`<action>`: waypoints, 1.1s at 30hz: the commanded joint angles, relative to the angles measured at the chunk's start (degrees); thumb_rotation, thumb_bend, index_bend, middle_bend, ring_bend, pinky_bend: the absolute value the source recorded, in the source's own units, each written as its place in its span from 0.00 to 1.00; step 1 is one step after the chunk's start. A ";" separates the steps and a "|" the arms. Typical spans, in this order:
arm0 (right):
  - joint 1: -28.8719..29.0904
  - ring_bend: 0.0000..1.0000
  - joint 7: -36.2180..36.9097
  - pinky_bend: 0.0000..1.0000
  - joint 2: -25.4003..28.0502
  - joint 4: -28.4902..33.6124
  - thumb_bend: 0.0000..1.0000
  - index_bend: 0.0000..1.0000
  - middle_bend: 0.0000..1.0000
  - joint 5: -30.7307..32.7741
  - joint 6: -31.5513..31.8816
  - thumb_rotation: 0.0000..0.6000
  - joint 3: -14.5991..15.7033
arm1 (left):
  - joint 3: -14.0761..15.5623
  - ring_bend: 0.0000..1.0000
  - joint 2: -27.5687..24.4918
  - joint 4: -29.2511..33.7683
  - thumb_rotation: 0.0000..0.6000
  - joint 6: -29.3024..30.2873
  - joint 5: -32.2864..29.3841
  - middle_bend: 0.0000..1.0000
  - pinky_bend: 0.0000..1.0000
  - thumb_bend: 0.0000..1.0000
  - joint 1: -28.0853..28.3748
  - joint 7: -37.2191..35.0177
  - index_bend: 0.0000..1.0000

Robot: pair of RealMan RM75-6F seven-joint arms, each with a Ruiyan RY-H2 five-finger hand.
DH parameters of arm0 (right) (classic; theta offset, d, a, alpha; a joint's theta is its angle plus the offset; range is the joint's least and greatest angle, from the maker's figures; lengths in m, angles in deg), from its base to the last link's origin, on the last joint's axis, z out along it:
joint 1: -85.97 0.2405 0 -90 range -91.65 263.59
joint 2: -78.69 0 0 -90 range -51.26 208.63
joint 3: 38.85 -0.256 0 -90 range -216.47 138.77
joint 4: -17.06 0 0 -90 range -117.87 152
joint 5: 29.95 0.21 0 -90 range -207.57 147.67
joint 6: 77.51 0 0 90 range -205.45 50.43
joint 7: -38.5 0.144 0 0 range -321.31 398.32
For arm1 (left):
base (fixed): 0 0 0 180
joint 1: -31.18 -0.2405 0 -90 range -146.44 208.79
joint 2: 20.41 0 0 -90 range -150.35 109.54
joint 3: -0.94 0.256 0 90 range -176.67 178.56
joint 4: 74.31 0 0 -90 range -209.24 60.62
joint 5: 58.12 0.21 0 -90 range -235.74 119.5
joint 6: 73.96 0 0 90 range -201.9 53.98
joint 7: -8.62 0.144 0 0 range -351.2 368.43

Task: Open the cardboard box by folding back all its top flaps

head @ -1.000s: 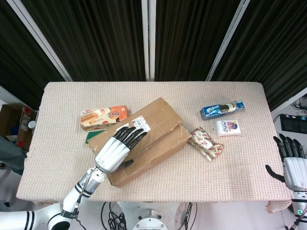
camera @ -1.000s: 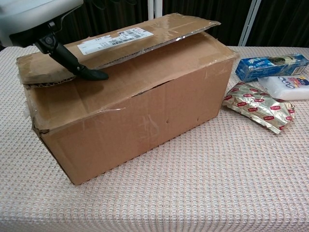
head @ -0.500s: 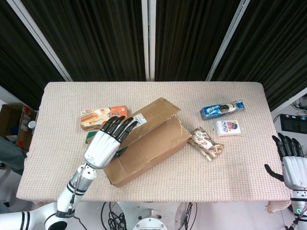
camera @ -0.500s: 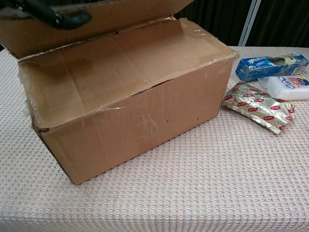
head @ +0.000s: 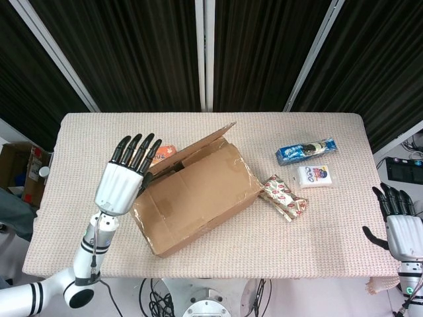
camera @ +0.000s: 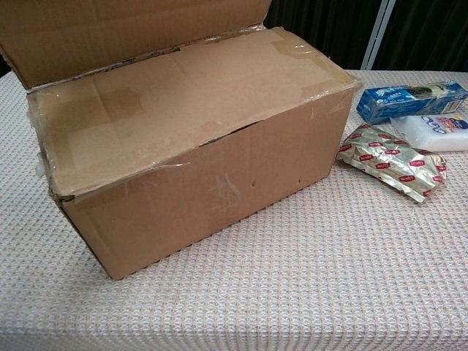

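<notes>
Lifting away from the carton, the left hand (head: 125, 173) has let go of the far long flap (head: 188, 149), which a moment ago lay nearly flat and now stands upright along the back edge of the cardboard box (head: 198, 198); that hand hovers with fingers spread, holding nothing. One flap is therefore raised, though likely not yet folded fully back, and the near long flap (camera: 175, 102) still covers the top, so most of the job remains. The box sits angled at the middle of the surface (head: 317, 224), brown, creased, with clear tape along its edges. The right hand (head: 400, 221) waits spread and empty at the surface's right edge.
</notes>
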 commanded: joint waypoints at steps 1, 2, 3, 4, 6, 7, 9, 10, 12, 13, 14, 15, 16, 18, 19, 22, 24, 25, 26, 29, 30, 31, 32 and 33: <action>0.01 0.00 -0.19 0.00 0.02 0.15 0.15 0.00 0.00 0.07 -0.03 1.00 -0.02 | -1.00 0.12 0.62 -3.11 1.00 -0.19 -0.75 0.08 0.20 0.29 0.82 0.42 0.05; 0.02 0.00 -0.26 0.00 0.04 0.21 0.15 0.00 0.00 0.07 -0.05 1.00 0.00 | -1.28 0.12 0.95 -4.31 1.00 -0.10 -0.92 0.07 0.20 0.29 1.04 0.33 0.04; 0.04 0.00 -0.35 0.00 0.07 0.30 0.15 0.00 0.00 0.04 -0.09 1.00 0.02 | -1.74 0.12 1.48 -6.12 1.00 -0.01 -1.20 0.07 0.20 0.29 1.43 -0.01 0.04; 0.05 0.00 -0.42 0.00 0.10 0.37 0.15 0.00 0.00 0.01 -0.11 1.00 0.04 | -2.14 0.11 1.91 -7.48 1.00 -0.10 -1.63 0.06 0.20 0.29 1.78 -0.25 0.03; 0.08 0.00 -0.53 0.00 0.18 0.56 0.15 0.00 0.00 -0.04 -0.15 1.00 0.08 | -2.94 0.11 2.67 -10.05 1.00 -0.76 -3.15 0.05 0.20 0.29 2.51 -0.80 0.02; 0.09 0.00 -0.57 0.00 0.20 0.63 0.15 0.00 0.00 -0.05 -0.18 1.00 0.10 | -3.27 0.11 2.94 -10.96 1.00 -1.24 -3.99 0.05 0.20 0.29 2.83 -1.41 0.01; 0.11 0.00 -0.67 0.00 0.25 0.75 0.15 0.00 0.00 0.00 -0.26 1.00 0.11 | -3.61 0.11 3.15 -12.06 1.00 -2.82 -6.31 0.04 0.20 0.28 3.23 -2.15 0.00; 0.13 0.00 -0.71 0.00 0.27 0.82 0.15 0.00 0.00 0.01 -0.29 1.00 0.11 | -3.81 0.11 3.21 -12.40 1.00 -3.45 -7.55 0.04 0.20 0.26 3.37 -2.47 0.00; 0.17 0.00 -0.72 0.00 0.31 0.87 0.15 0.00 0.00 0.09 -0.40 1.00 0.09 | -4.00 0.10 3.32 -13.51 1.00 -4.07 -8.74 0.04 0.20 0.22 3.81 -1.98 0.00; 0.20 0.00 -0.73 0.00 0.34 0.89 0.15 0.00 0.00 0.13 -0.48 1.00 0.09 | -3.98 0.11 3.39 -13.82 1.00 -4.18 -9.08 0.04 0.20 0.20 3.92 -1.95 0.00; 0.22 0.00 -0.75 0.00 0.37 0.93 0.15 0.00 0.00 0.16 -0.54 1.00 0.09 | -3.97 0.10 3.44 -14.03 1.00 -4.20 -9.39 0.04 0.20 0.20 3.97 -2.09 0.00; 0.25 0.00 -0.77 0.00 0.39 0.96 0.15 0.00 0.00 0.18 -0.58 1.00 0.08 | -4.00 0.11 3.43 -14.17 1.00 -4.16 -9.60 0.04 0.20 0.20 4.04 -2.27 0.00; 0.28 0.00 -0.80 0.00 0.42 1.01 0.15 0.00 0.00 0.22 -0.62 1.00 0.04 | -3.99 0.11 3.32 -14.17 1.00 -3.98 -9.72 0.04 0.20 0.20 4.05 -2.53 0.00; 0.35 0.00 -0.89 0.00 0.49 1.13 0.15 0.00 0.00 0.26 -0.71 1.00 0.01 | -4.09 0.11 3.01 -13.69 1.00 -3.25 -9.70 0.04 0.20 0.19 3.87 -3.29 0.00; 0.46 0.00 -0.99 0.00 0.57 1.28 0.15 0.00 0.00 0.22 -0.84 1.00 0.00 | -4.27 0.11 2.66 -13.05 1.00 -2.61 -9.69 0.04 0.20 0.17 3.66 -3.99 0.00; 1.10 0.00 -0.66 0.00 0.97 1.79 0.15 0.00 0.00 -0.69 -1.25 1.00 0.05 | -4.88 0.11 1.57 -10.83 1.00 -1.35 -10.36 0.04 0.20 0.11 2.82 -6.49 0.00; 2.06 0.00 -0.74 0.00 1.96 2.87 0.15 0.00 0.00 -2.03 -1.96 1.00 0.16 | -5.47 0.11 -0.14 -7.89 1.00 -0.39 -11.95 0.05 0.20 0.09 1.22 -9.66 0.00; 2.79 0.00 -1.10 0.00 2.78 3.75 0.16 0.00 0.00 -3.09 -2.42 1.00 0.23 | -5.73 0.11 -1.43 -6.02 1.00 0.05 -13.02 0.06 0.20 0.08 0.06 -11.83 0.00; 3.42 0.00 -1.55 0.00 3.55 4.58 0.19 0.00 0.00 -3.95 -2.90 1.00 0.29 | -5.94 0.11 -2.51 -4.68 1.00 0.31 -13.89 0.07 0.20 0.07 -0.92 -13.99 0.01; 5.85 0.00 -3.08 0.00 6.22 7.96 0.33 0.00 0.00 -6.56 -4.73 1.00 0.12 | -6.50 0.11 -6.23 -1.44 0.88 1.41 -17.22 0.08 0.20 0.07 -4.72 -20.68 0.03; 6.80 0.00 -3.57 0.00 6.95 9.12 0.35 0.00 0.00 -7.64 -5.27 1.00 -0.07 | -6.55 0.11 -7.44 -0.91 0.80 1.64 -18.25 0.09 0.20 0.06 -6.02 -22.98 0.04; 8.20 0.00 -4.01 0.00 7.86 10.72 0.35 0.00 0.00 -9.03 -6.08 1.00 -0.42 | -6.38 0.11 -9.06 -0.61 0.77 1.73 -19.41 0.09 0.20 0.05 -7.70 -25.78 0.05; 9.11 0.00 -4.17 0.00 8.52 11.78 0.35 0.00 0.00 -9.58 -6.85 1.00 -0.67 | -6.07 0.11 -10.25 -0.54 0.76 1.63 -20.27 0.09 0.20 0.04 -8.92 -27.54 0.06; 10.48 0.00 -4.27 0.00 9.19 13.14 0.34 0.00 0.00 -10.49 -7.84 1.00 -1.14 | -5.62 0.11 -11.43 -0.50 0.75 1.32 -21.11 0.09 0.20 0.02 -10.07 -29.04 0.07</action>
